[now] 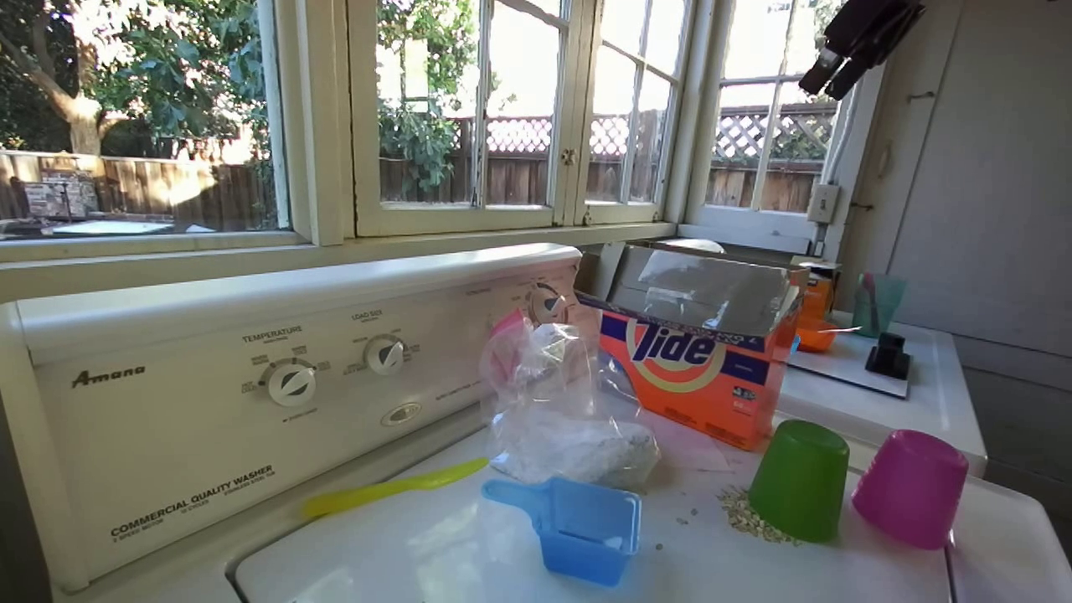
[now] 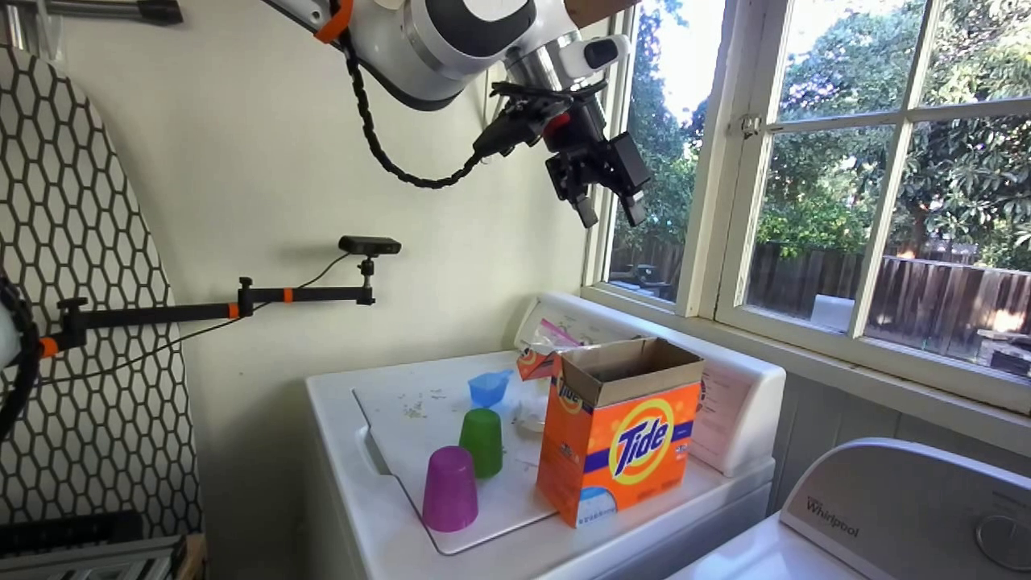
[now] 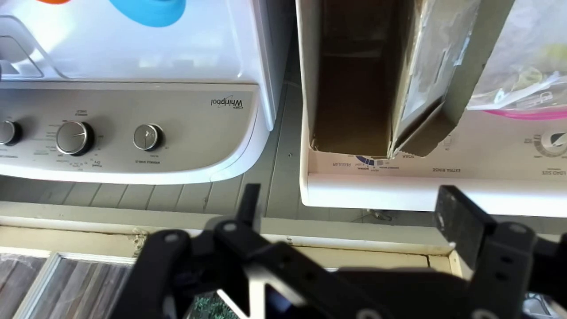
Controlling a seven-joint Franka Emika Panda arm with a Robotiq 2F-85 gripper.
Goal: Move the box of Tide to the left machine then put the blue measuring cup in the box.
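Note:
The open-topped orange Tide box (image 1: pixel 703 385) stands upright on the left machine (image 1: pixel 193 444), the white Amana washer, near the end beside the other appliance. The box also shows in the other exterior view (image 2: pixel 620 459) and the wrist view (image 3: pixel 311 66), where its dark inside is visible. The blue measuring cup (image 1: pixel 586 532) rests on the washer top, apart from the box; it also shows in an exterior view (image 2: pixel 487 389). It is out of the wrist view. My gripper (image 2: pixel 612 213) is high above the washer, touching nothing. In the wrist view its fingers (image 3: pixel 347 204) are wide apart and empty.
An upturned green cup (image 1: pixel 801 481) and magenta cup (image 1: pixel 911 490) stand on the washer. A clear plastic bag (image 1: pixel 569 435) leans by the box; a yellow knife (image 1: pixel 394 487) lies near the panel. A Whirlpool machine (image 3: pixel 177 115) stands across a gap. Windows line the back.

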